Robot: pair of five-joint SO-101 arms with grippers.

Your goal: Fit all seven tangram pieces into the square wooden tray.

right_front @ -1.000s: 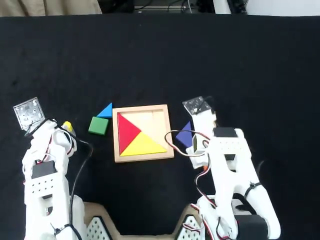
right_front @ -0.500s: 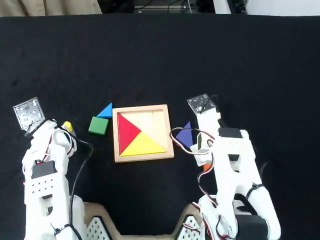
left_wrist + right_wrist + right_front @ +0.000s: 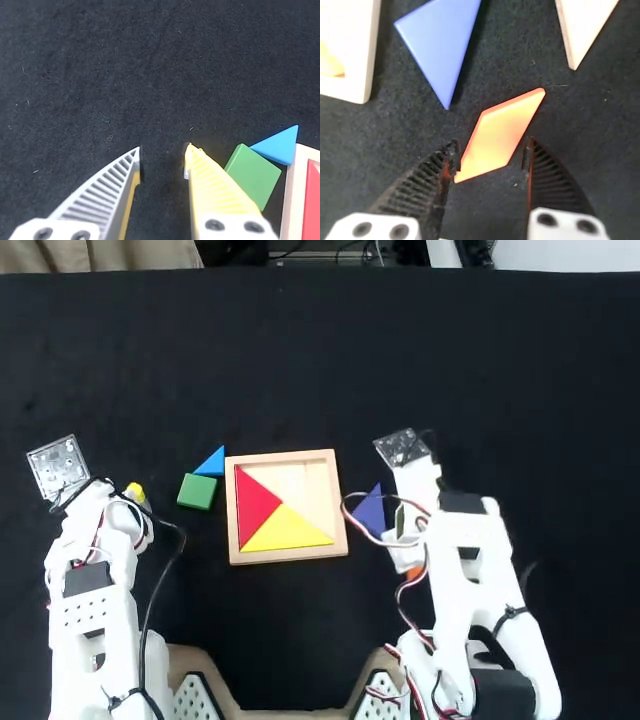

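The right gripper (image 3: pixel 489 149), fingers apart, straddles the near end of an orange parallelogram piece (image 3: pixel 501 131). Beyond it lie a violet-blue triangle (image 3: pixel 442 37) and a pale wooden triangle (image 3: pixel 582 25). The left gripper (image 3: pixel 163 150), fingers apart and empty, sits near a green square block (image 3: pixel 252 172) and a light-blue triangle (image 3: pixel 277 145). These lie beside the square wooden tray (image 3: pixel 285 555), which holds a red triangle (image 3: pixel 255 502) and a yellow triangle (image 3: pixel 288 530).

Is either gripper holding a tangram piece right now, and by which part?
Nothing is held. The right gripper is open astride the orange parallelogram, which lies flat on the table; the left gripper is open, near the green square.
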